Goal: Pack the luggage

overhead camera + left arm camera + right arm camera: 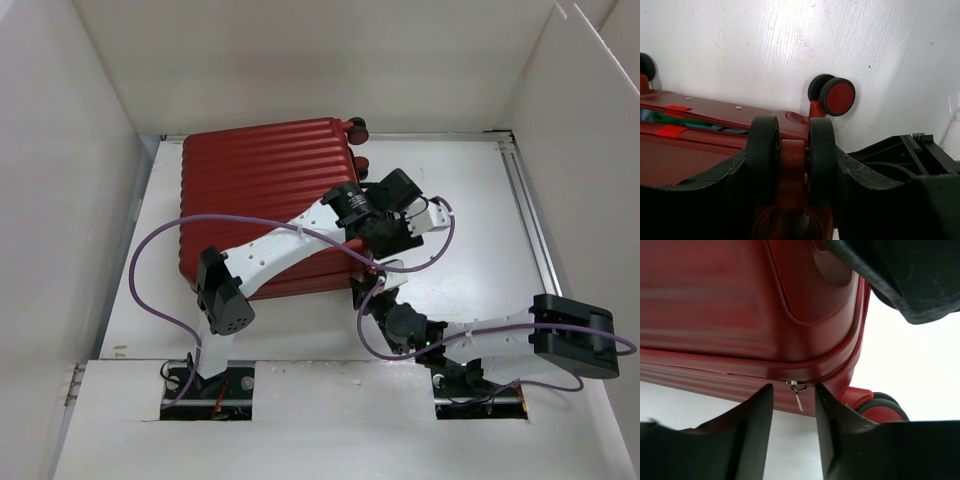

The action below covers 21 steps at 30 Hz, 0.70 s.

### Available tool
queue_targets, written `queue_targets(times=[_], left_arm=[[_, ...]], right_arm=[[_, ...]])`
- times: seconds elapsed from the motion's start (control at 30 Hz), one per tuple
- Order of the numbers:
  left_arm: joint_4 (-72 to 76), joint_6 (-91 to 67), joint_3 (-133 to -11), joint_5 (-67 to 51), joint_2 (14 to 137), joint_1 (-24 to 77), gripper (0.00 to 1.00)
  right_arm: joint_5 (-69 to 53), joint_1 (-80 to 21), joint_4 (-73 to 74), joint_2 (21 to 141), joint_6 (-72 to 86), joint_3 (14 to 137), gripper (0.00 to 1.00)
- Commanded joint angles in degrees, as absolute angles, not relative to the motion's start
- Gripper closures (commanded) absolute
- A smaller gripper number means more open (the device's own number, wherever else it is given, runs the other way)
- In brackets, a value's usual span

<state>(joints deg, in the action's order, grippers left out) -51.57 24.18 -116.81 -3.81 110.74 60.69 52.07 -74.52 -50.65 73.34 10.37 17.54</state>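
**Both grippers work at the wheel end of the shut luggage.**

The luggage lies flat on the white table, at its far left part, ribbed shell up and wheels pointing right. The left gripper reaches across the shell and has a twin wheel clamped between its fingers, one finger against each outer side. Along the seam in the left wrist view, a narrow gap shows blue and green fabric. The right gripper sits at the near right corner, its fingers a small way apart and holding nothing. The silver zip pull hangs just past its fingertips, in line with the gap.
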Motion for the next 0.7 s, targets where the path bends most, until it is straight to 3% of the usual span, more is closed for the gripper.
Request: queue_targets(times=[0.0,0.13,0.47,0.67], left_arm=[[-42.1,21.45,-122.7,-9.84,106.17,64.16,1.0],[-42.1,21.97,-122.7,-9.84,106.17,64.16,1.0],[-42.1,21.97,-123.22,-9.32,106.17,64.16,1.0],[-42.1,21.97,-123.22,-8.79,106.17,64.16,1.0]], right_arm=[[48.96,-74.09,-48.87,74.62,13.8,20.39,0.55],[48.96,-74.09,-48.34,75.15,14.41,20.39,0.6],[50.27,-74.09,-46.05,76.2,16.25,19.86,0.93],[50.98,-74.09,-45.44,76.03,16.78,19.86,0.87]])
